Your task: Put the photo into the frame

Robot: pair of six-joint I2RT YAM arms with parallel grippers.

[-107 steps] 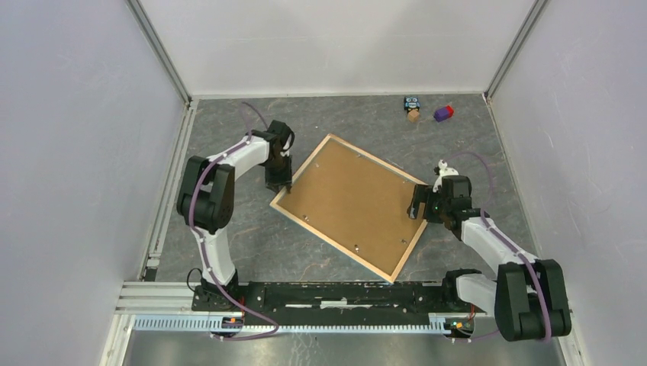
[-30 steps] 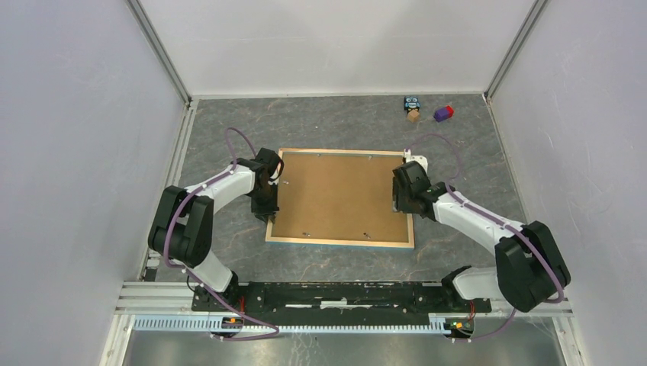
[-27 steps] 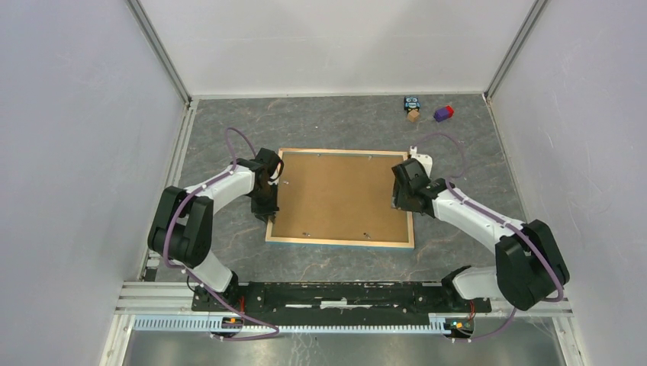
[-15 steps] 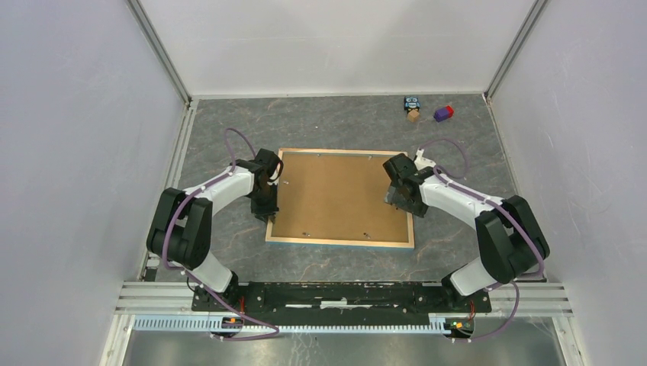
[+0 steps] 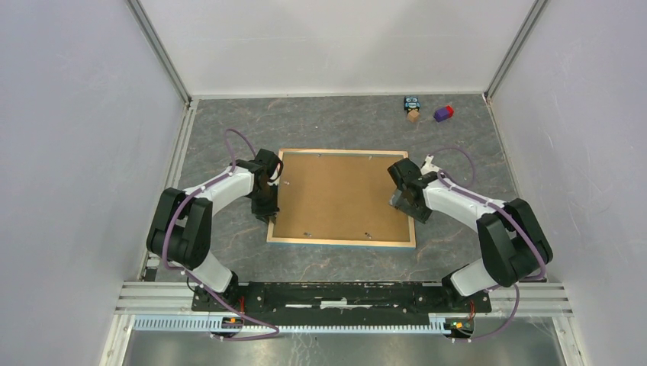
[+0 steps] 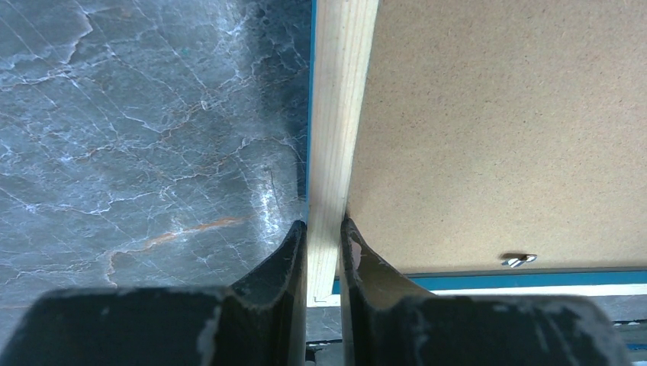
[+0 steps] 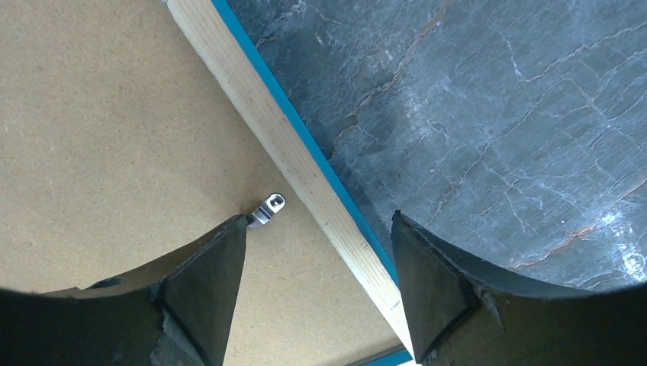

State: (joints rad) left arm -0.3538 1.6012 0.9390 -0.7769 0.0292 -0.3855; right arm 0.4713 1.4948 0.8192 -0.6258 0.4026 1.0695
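**Frame face-down, backing not yet freed**

The frame (image 5: 341,242) is laid back-up centrally on the table (image 5: 328,122), backing board (image 5: 339,194) seated; the photo is not seen. Its left rail is clamped by the left gripper (image 6: 324,229); the right gripper (image 7: 320,221) is spread astride the right rail. Next, the clip (image 7: 267,208) beside it probably must be turned.

Overhead camera is looking down on the whole table (image 5: 343,122); both wrist cameras are peering closely at opposite frame (image 5: 341,242) edges.
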